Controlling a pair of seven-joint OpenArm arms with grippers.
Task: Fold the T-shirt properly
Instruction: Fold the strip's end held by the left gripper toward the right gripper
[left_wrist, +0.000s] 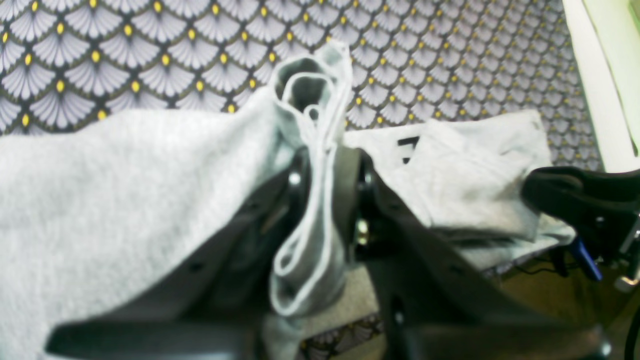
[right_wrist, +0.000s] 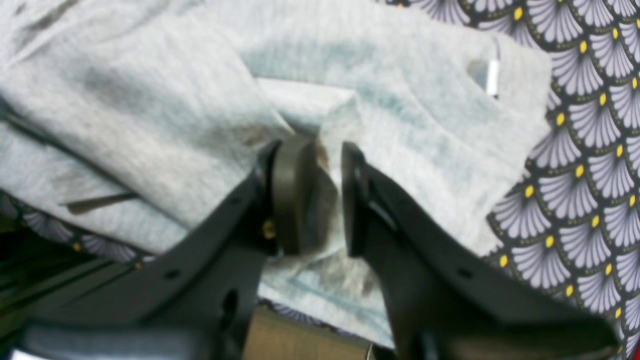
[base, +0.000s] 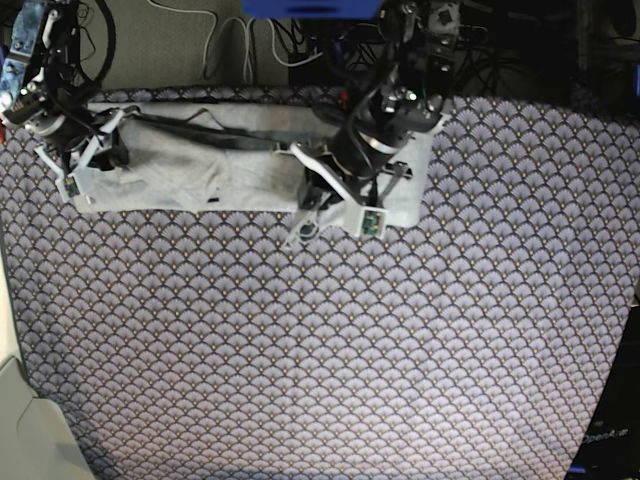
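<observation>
The pale grey T-shirt lies crumpled in a long strip along the far edge of the table. My left gripper is shut on a bunched fold of the shirt, which stands up between its fingers. A bit of black lettering shows beyond it. My right gripper is at the shirt's left end. In the right wrist view its fingers stand close together with shirt fabric showing through the gap between them. A small white label shows on the shirt.
The purple-grey fan-patterned cloth covers the whole table in front of the shirt. Cables lie behind the table's far edge. A pale object sits at the front left corner. The right arm shows in the left wrist view.
</observation>
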